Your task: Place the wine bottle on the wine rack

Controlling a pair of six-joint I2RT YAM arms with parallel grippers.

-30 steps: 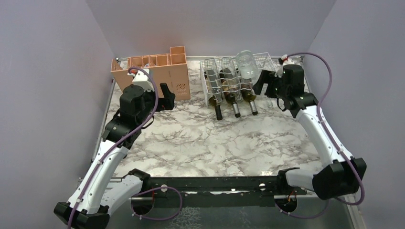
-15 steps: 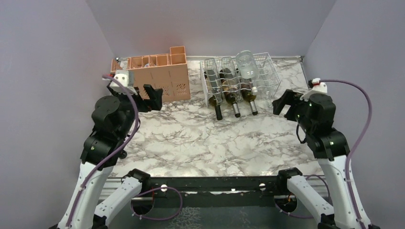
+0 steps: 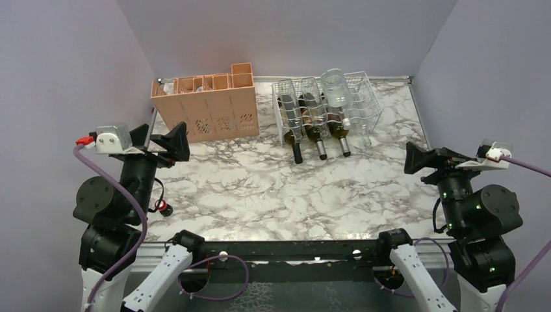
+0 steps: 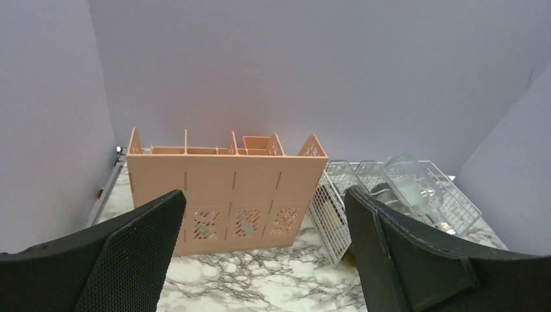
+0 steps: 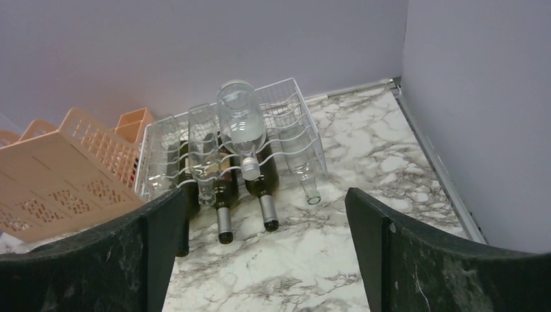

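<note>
The white wire wine rack [image 3: 371, 97] stands at the back of the table, right of centre. Three dark bottles [image 3: 321, 138] lie in its cradles, necks towards me. A clear bottle [image 3: 337, 90] lies tilted on top of them. In the right wrist view the rack [image 5: 295, 107] holds the clear bottle [image 5: 239, 123], the dark bottles [image 5: 263, 188] and three more clear bottles [image 5: 303, 174]. My left gripper [image 3: 158, 138] [image 4: 265, 195] is open and empty, high above the near left. My right gripper [image 3: 429, 159] [image 5: 266, 195] is open and empty, high above the near right.
A peach-orange plastic crate [image 3: 208, 107] [image 4: 224, 188] stands at the back left, next to the rack [image 4: 331, 211]. The marble table [image 3: 273, 188] is walled by grey panels. A small dark, red-tipped object [image 3: 163, 208] lies by the left arm.
Both arms have drawn back from the crate and the rack towards the near edge and risen. The clear bottle stays on the rack where it was.
</note>
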